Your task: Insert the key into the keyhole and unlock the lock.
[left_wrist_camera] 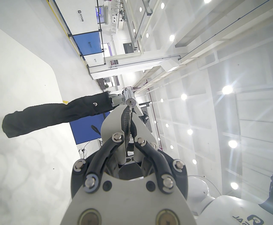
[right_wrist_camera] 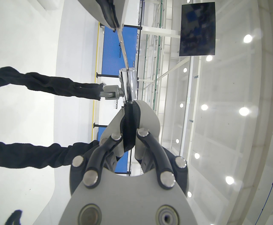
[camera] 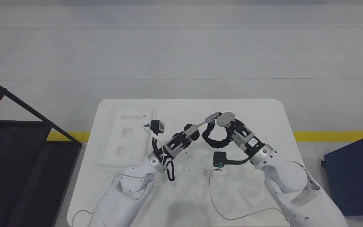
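Observation:
Both arms meet above the middle of the white table (camera: 249,113). My left gripper (left_wrist_camera: 129,116) is shut on a flat silver key (left_wrist_camera: 129,110) whose tip sits in the keyhole of a shiny lock cylinder (left_wrist_camera: 130,101). My right gripper (right_wrist_camera: 130,106) is shut on the lower end of that lock cylinder (right_wrist_camera: 128,83). The key (right_wrist_camera: 122,46) enters the cylinder's upper face, and the left gripper's fingers (right_wrist_camera: 111,12) hold its far end. A black fabric-sleeved cable (right_wrist_camera: 53,86) hangs from the lock's side clevis. From above, the key (camera: 202,123) spans from the left gripper (camera: 194,130) to the lock cylinder.
A white moulded tray (camera: 125,136) lies on the table's left part. The black cable (camera: 211,139) loops down under the right gripper. A thin white wire (camera: 227,210) trails over the table near its front edge.

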`<control>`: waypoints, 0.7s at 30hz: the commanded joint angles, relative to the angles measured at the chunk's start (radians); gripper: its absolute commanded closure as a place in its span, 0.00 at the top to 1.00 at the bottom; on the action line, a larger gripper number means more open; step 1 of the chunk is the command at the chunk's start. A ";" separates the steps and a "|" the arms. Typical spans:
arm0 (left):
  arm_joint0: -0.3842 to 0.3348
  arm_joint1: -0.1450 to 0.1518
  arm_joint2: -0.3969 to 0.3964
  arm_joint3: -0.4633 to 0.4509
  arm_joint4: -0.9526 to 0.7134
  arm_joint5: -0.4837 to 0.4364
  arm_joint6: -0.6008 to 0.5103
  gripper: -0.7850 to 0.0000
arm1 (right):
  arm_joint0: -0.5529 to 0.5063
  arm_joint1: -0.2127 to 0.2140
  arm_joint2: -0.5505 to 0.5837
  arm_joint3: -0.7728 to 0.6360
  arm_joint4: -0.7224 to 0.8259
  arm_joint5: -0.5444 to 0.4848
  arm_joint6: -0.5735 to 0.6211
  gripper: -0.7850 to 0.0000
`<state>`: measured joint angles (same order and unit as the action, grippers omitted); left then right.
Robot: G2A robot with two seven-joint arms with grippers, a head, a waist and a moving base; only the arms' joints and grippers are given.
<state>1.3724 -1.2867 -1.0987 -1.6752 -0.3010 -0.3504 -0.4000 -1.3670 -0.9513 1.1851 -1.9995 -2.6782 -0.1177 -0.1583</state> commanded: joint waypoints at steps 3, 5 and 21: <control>0.001 0.000 -0.003 -0.005 0.012 -0.001 0.003 0.00 | 0.000 0.000 0.000 0.000 0.000 0.000 0.000 0.00; 0.003 0.000 -0.004 -0.010 0.015 0.000 0.003 0.00 | 0.000 0.000 0.000 0.000 0.000 0.000 0.000 0.00; 0.004 -0.004 -0.002 -0.011 0.026 0.011 0.010 0.00 | -0.019 -0.006 0.000 -0.034 -0.087 -0.036 0.060 0.00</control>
<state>1.3755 -1.2901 -1.1001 -1.6855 -0.2754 -0.3387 -0.3902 -1.3847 -0.9567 1.1845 -2.0324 -2.7617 -0.1517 -0.1025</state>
